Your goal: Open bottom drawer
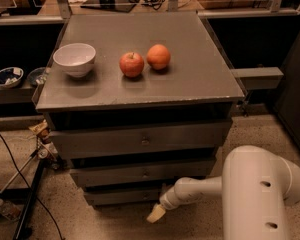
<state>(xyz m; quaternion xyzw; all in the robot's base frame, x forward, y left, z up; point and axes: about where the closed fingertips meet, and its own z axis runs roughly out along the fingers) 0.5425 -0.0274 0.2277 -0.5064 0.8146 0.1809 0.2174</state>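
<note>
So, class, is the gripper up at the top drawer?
No, the gripper hangs low near the floor, just in front of the bottom drawer, well below the top drawer.

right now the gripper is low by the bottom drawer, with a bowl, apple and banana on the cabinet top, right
No banana: the camera view shows an orange with the apple and bowl on the cabinet top. The gripper is low by the bottom drawer.

drawers [142, 173]: three
bowl [75, 59]: one
apple [132, 64]: one
orange [158, 57]: one
my gripper [156, 214]: one, low beside the bottom drawer [120, 196]
</note>
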